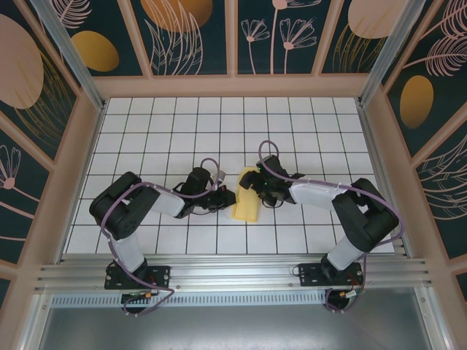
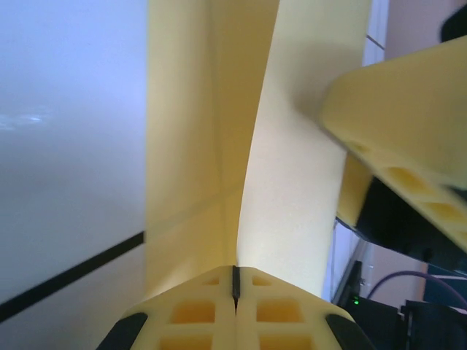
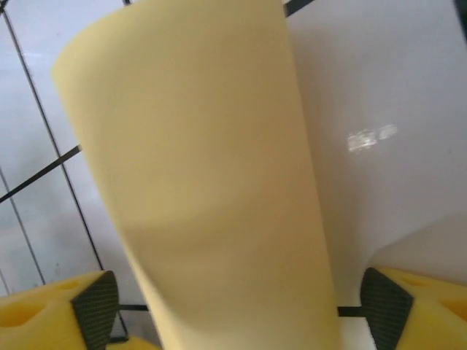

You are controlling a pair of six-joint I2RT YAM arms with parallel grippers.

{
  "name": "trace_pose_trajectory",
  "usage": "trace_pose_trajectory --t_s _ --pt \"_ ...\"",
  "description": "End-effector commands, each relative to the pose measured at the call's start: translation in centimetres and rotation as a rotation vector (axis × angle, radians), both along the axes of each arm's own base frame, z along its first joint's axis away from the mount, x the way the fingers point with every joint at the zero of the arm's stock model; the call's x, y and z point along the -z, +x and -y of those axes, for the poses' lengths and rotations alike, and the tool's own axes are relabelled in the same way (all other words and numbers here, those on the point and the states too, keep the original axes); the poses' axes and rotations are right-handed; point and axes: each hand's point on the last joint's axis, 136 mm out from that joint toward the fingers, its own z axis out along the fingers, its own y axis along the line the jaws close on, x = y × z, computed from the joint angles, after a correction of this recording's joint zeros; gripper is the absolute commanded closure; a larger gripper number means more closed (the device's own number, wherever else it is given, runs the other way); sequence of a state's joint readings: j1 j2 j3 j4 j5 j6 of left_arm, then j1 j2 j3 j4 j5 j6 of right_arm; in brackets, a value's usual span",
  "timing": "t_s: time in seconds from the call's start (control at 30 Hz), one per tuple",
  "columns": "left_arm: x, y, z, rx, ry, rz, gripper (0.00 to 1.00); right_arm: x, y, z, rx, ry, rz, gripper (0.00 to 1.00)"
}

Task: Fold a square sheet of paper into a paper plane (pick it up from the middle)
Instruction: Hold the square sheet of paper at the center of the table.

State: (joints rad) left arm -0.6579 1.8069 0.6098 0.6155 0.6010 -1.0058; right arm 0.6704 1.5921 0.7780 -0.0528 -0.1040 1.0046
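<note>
Paper [image 1: 246,208] between left gripper [image 1: 228,197], right gripper [image 1: 256,189]

Thin yellow paper sheet [image 1: 246,203], folded narrow along a centre crease, mid-table [image 1: 160,131]

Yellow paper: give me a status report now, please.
Left end effector shut on yellow paper. Right end effector open, astride it. Paper folded narrow, creased. No obstacle seen.
</note>
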Motion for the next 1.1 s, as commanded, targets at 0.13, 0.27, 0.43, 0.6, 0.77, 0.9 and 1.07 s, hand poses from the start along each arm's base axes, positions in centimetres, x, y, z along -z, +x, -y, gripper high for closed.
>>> trace_pose_trajectory --t_s 0.13,0.27,0.43,0.6,0.77,0.9,1.07 --pt "-0.7 0.8 0.2 0.0 0.03 0.05 1.0 -6.9 1.1 1.4 -0.024 -0.008 0.185 0.01" --pt "-1.0 0.9 0.4 0.003 0.021 0.054 1.0 -10.7 2.2 3.5 -0.007 -0.067 0.376 0.01" --pt "-1.4 0.9 0.5 0.005 0.013 0.058 1.0 -9.4 1.5 3.6 -0.135 -0.009 0.288 0.05" --pt "-1.6 1.0 0.4 0.002 0.017 0.063 1.0 -7.7 0.7 2.8 -0.143 0.053 0.229 0.11" --pt "-1.7 1.1 0.3 -0.005 0.021 0.065 1.0 -4.9 0.1 2.6 -0.12 0.058 0.132 0.28" --pt "-1.6 1.1 0.4 0.0 0.027 0.061 1.0 -2.9 -0.3 2.5 -0.118 0.052 0.071 0.41" --pt "-1.2 1.1 0.2 -0.003 0.043 0.057 0.99 -1.5 -0.5 2.1 -0.137 0.042 0.041 0.46"
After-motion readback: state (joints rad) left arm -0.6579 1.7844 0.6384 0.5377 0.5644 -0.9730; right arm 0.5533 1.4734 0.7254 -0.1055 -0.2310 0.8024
